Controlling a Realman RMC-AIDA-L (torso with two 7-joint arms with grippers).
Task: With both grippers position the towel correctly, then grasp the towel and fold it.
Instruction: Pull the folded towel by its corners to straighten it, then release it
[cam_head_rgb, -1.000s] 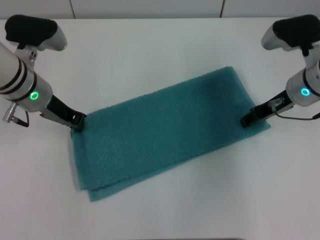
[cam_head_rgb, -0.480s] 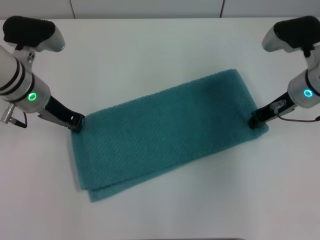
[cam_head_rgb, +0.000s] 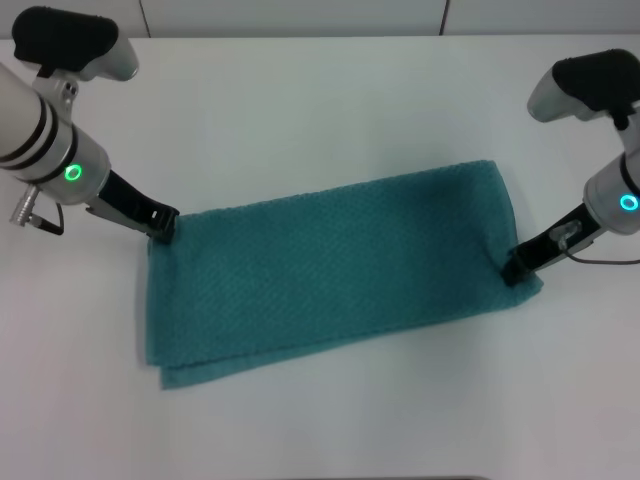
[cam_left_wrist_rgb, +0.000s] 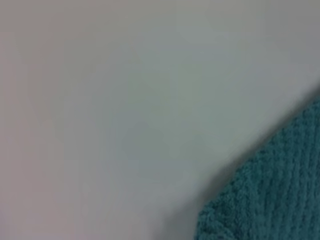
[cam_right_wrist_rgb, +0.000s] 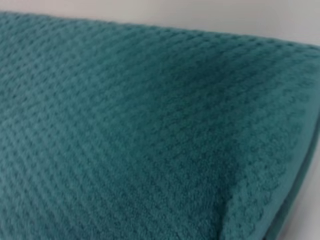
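On the white worktop (cam_head_rgb: 320, 110) the teal blue-green, rectangular terry-cloth towel (cam_head_rgb: 335, 265) lies flat and already doubled over, a lower layer peeking out along its near edge, its long axis running across the robot's front and tilted a little, with the robot's right end slightly farther away than the left.

The step in hand looks like positioning: squaring the cloth before any fold. To do it well, both tips should press only enough to drag the cloth without bunching it, and move together so the towel turns as one sheet and its layers do not slide apart. The near-left corner, where the under layer shows, seems the likeliest place for the layers to shear. Once the long edges lie straight across, each tip would need to get under a corner cleanly and catch both layers.

The slim black left end effector (cam_head_rgb: 165, 222) touches the towel's far-left corner, coming in from the robot's left; the left wrist view shows only that corner (cam_left_wrist_rgb: 270, 195) against bare worktop. The slim black right end effector (cam_head_rgb: 513, 270) rests at the right short edge, towards its near corner, and its wrist view is filled with waffle-textured cloth (cam_right_wrist_rgb: 150, 135).

The left end effector's fingers are together, though whether they are clamped on cloth cannot be told from these views; the right one's fingers are closing.
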